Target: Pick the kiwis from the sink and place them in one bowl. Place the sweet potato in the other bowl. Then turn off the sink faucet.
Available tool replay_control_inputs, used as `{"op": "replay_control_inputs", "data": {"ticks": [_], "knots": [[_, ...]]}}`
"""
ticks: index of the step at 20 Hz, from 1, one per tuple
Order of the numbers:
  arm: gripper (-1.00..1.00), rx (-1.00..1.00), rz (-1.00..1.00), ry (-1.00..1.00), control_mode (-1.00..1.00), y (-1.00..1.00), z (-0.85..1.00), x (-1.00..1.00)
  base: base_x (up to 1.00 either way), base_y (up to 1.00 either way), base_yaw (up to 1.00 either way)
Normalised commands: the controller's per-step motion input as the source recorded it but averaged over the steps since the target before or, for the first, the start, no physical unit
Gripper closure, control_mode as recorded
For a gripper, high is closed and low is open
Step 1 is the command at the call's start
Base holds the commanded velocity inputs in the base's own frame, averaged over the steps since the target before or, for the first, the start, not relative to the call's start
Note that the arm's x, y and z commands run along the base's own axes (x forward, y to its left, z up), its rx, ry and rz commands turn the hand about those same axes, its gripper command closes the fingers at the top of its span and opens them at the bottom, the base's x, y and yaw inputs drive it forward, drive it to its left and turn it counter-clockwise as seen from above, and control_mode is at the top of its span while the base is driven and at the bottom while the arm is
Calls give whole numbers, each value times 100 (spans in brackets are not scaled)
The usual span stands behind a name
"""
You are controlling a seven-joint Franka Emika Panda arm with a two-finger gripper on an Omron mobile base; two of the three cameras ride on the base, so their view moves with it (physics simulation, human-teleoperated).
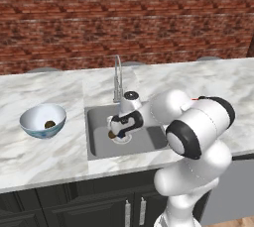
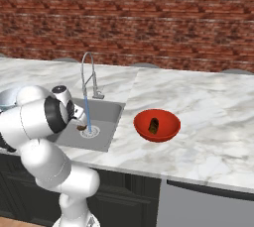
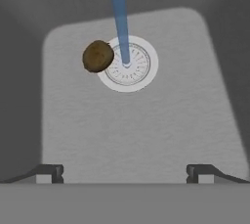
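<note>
In the hand view a kiwi [image 3: 98,56] lies upper left of centre, touching the drain's [image 3: 128,63] rim, well ahead of the gripper [image 3: 125,171], whose jaws stand wide apart and empty. Water [image 3: 119,17] runs from the faucet [image 1: 118,80] into the grey sink [image 1: 99,144], set in white marble counter [image 1: 44,156] before a brick wall [image 1: 124,18]. The white bowl [image 1: 42,121] at left holds another kiwi [image 1: 49,124]; the red bowl [image 2: 157,126] holds the sweet potato [image 2: 154,125]

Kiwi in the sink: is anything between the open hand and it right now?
Nothing solid. The hand hangs open above the sink floor, and the kiwi lies bare at the drain's edge. Only the water stream falls just beside it.
</note>
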Motion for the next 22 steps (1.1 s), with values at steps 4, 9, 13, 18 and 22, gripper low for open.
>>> {"op": "replay_control_inputs", "data": {"ticks": [4, 9, 13, 18, 22], "knots": [[-100, 0, -7, 0, -100, 13, -16, 28, 0, 0, 0], [-100, 0, -9, 0, -100, 9, -24, 29, 0, 0, 0], [-100, 0, -8, 0, -100, 2, -19, 21, 0, 0, 0], [-100, 0, -6, 0, -100, 0, -12, 10, 0, 0, 0], [-100, 0, -5, 0, -100, 0, -7, 7, 0, 0, 0]]}}
